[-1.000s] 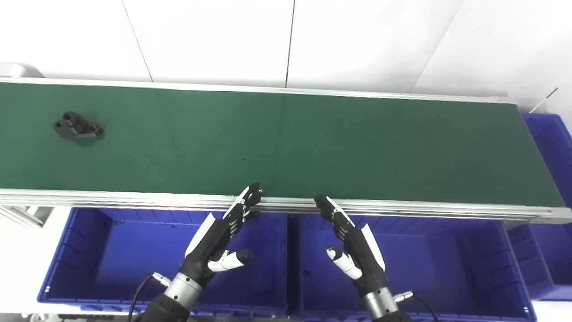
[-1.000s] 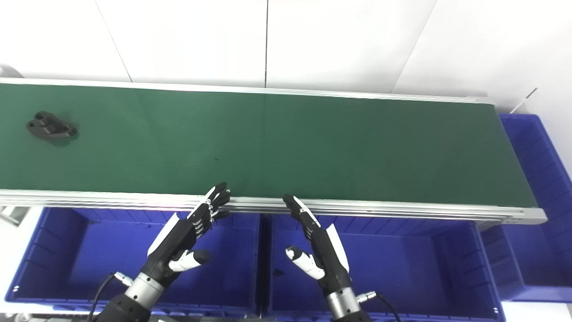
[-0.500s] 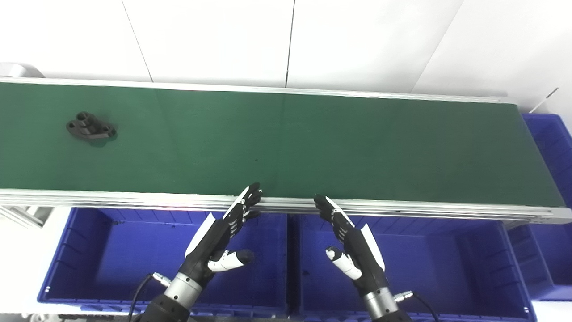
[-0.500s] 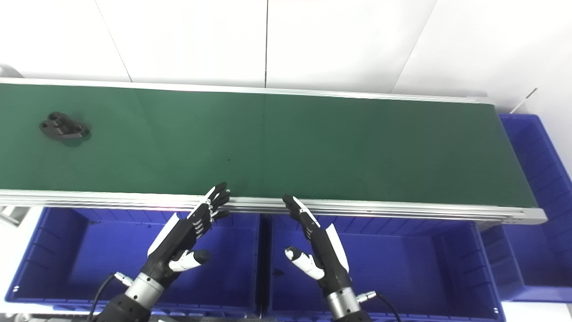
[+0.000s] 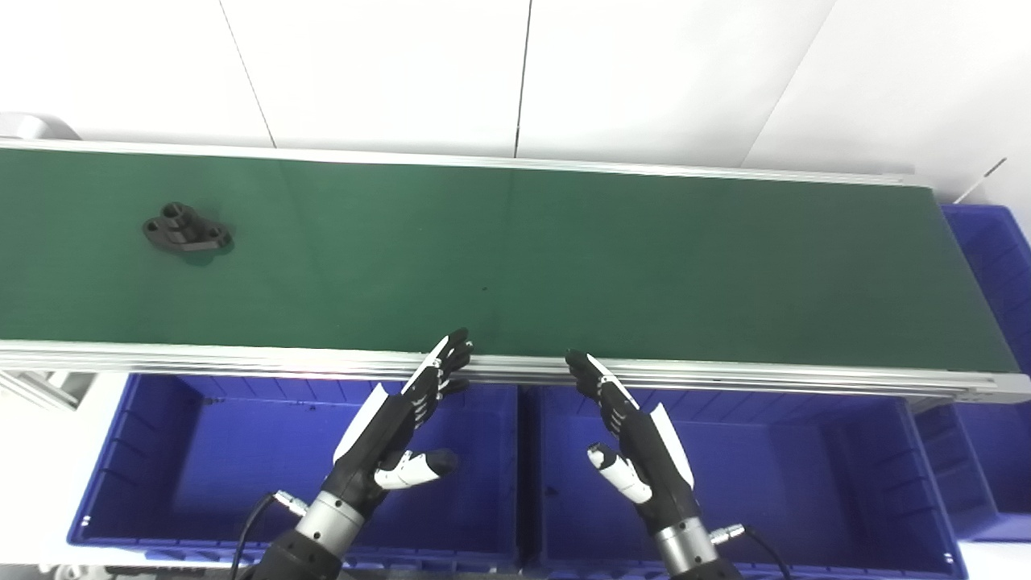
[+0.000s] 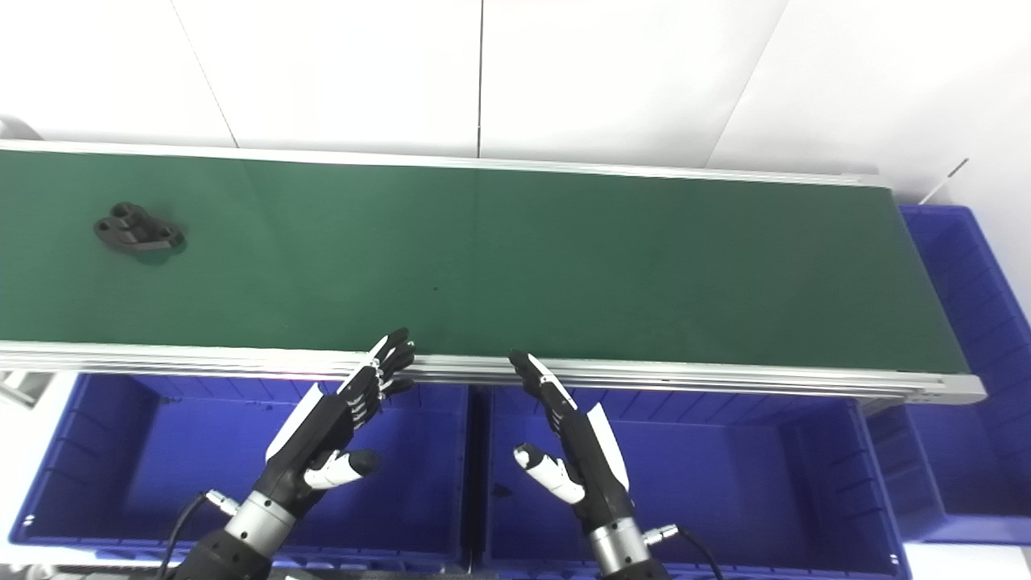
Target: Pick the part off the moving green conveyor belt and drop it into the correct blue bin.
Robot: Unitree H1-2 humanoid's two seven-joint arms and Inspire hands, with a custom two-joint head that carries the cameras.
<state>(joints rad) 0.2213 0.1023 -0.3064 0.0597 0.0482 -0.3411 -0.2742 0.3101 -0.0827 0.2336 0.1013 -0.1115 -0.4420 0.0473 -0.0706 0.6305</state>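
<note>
Fingers: left hand (image 5: 392, 439) and right hand (image 5: 639, 447) both spread, holding nothing, above blue bins (image 5: 137, 475) at belt's near rail.
Part: black bracket (image 5: 188, 233) lay flat on green conveyor belt (image 5: 644, 266), far left, well apart from hands.
Handling: likely rigid, light, low-profile.
Grasp: pinch across narrow waist.

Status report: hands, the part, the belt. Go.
Left hand open, right hand open, both over the blue bins at the belt's near edge. Black part far left on green belt, untouched. Nothing between it and the hands.
</note>
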